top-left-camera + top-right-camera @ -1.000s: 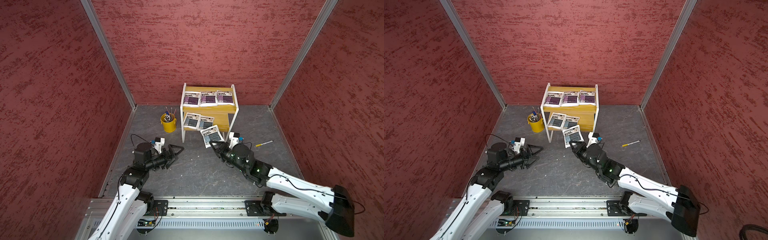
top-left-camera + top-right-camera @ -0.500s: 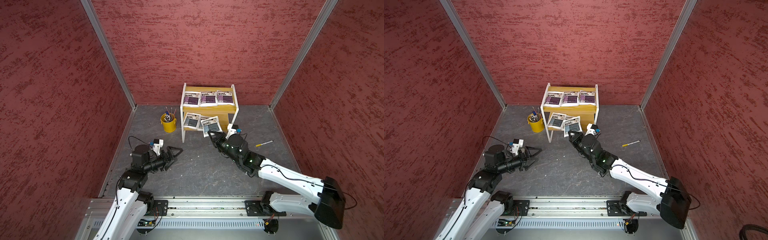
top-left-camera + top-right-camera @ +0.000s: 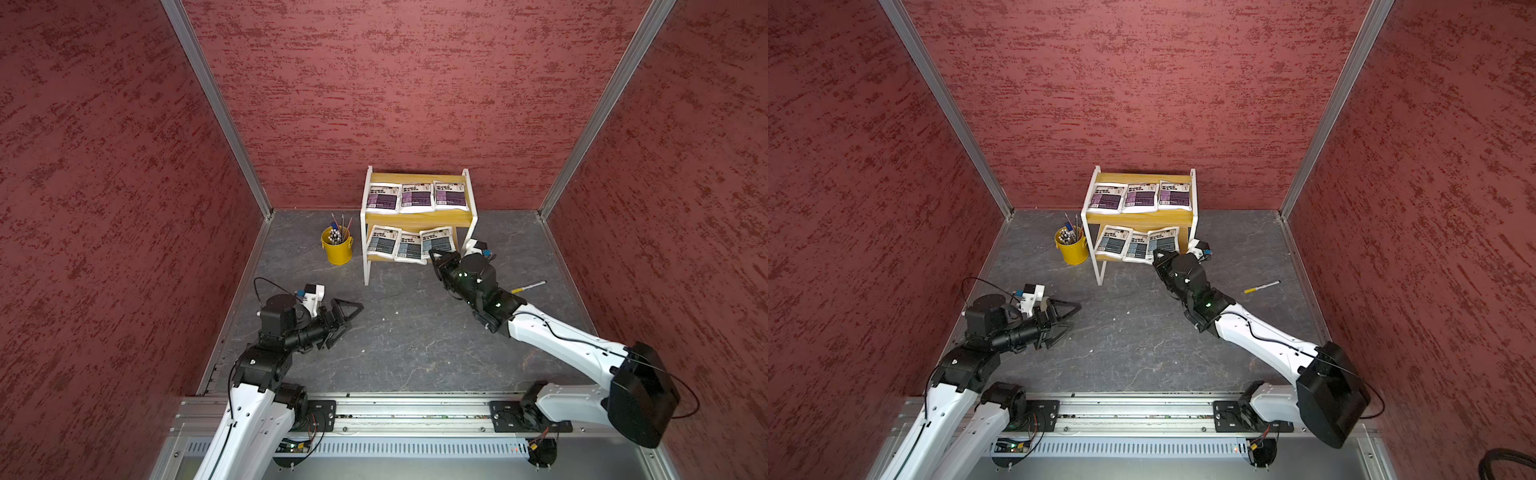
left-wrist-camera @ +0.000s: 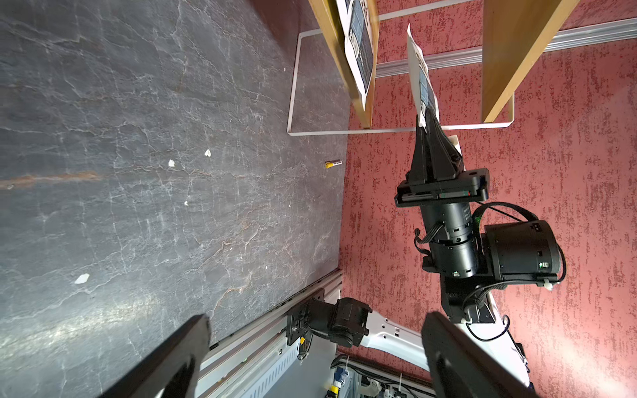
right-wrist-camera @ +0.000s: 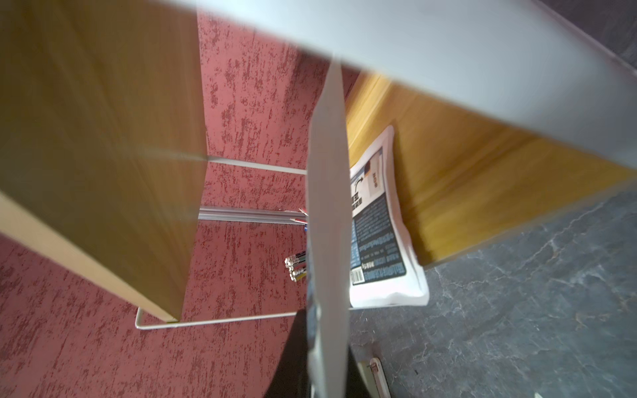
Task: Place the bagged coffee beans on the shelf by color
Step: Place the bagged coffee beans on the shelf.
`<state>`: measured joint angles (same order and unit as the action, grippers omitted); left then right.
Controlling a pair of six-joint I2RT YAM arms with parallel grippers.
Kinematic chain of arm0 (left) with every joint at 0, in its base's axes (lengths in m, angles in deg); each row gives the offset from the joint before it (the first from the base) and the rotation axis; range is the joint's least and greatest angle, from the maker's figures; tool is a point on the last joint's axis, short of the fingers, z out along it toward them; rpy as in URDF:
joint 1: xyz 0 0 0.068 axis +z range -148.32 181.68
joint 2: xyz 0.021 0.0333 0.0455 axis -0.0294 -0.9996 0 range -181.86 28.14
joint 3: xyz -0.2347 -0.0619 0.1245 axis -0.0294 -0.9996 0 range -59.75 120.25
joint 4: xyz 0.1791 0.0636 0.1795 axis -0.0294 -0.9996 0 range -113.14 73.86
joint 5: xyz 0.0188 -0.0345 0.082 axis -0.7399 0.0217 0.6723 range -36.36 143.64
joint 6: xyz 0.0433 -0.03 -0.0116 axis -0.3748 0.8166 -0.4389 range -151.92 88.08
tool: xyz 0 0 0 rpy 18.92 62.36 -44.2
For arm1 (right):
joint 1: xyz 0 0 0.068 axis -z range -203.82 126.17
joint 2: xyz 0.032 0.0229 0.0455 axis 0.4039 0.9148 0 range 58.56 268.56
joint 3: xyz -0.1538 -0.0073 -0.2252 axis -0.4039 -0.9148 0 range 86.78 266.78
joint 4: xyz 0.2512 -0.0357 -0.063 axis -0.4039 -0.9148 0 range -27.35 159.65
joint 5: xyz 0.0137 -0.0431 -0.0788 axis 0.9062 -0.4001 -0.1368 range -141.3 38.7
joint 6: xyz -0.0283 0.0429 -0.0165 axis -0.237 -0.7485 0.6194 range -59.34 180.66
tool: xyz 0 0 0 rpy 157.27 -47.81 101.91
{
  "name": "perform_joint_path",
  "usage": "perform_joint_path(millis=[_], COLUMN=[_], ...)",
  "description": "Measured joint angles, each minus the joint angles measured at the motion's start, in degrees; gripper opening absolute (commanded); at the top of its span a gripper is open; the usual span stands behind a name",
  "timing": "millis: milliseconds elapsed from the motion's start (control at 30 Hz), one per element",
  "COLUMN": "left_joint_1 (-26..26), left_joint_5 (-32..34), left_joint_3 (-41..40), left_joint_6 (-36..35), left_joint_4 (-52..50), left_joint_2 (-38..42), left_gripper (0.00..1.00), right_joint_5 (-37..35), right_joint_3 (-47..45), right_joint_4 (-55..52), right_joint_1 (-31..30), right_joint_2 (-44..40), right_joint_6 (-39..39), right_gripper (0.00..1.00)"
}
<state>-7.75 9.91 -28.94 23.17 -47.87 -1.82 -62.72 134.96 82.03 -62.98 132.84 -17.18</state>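
The shelf (image 3: 419,218) stands against the back wall. Its upper tier carries three purple-label pouches (image 3: 415,198) side by side. Its lower tier carries two blue-grey pouches (image 3: 383,246), lying at the robot's left and centre. The right gripper (image 3: 434,255) is clamped on the near edge of the held pouch (image 3: 437,241) (also blue-grey), positioned over the right end of the lower tier. In the left wrist view, the held pouch (image 4: 422,79) hangs between the two boards, clear of the lower one. The left gripper (image 3: 350,309) hovers above the floor with jaws spread wide, holding nothing. A yellow pen bucket (image 3: 337,252) stands just beside the shelf; a marker (image 3: 528,286) lies near the right arm.
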Motion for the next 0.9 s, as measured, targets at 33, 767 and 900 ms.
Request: perform_joint_path(millis=[33,767,900], left_joint_1=[0.07,0.24,0.42], left_joint_5=[-0.09,-1.01,-1.01], left_joint_3=[0.02,0.04,0.04], left_joint_6=[-0.11,-0.55,-0.55], left_joint_4=[-0.28,-1.84,-2.05], left_joint_2=[0.09,0.39,0.63], left_gripper=[1.00,1.00,1.00], right_joint_5=[0.35,7.76,8.79], right_joint_3=[0.00,-2.27,-2.27], right_joint_4=[0.13,4.39,5.64], right_joint_1=[0.63,8.81,9.16], right_joint_2=[0.37,6.99,8.17], right_joint_6=[-0.13,-0.20,-0.37], right_gripper=[0.00,0.00,0.04])
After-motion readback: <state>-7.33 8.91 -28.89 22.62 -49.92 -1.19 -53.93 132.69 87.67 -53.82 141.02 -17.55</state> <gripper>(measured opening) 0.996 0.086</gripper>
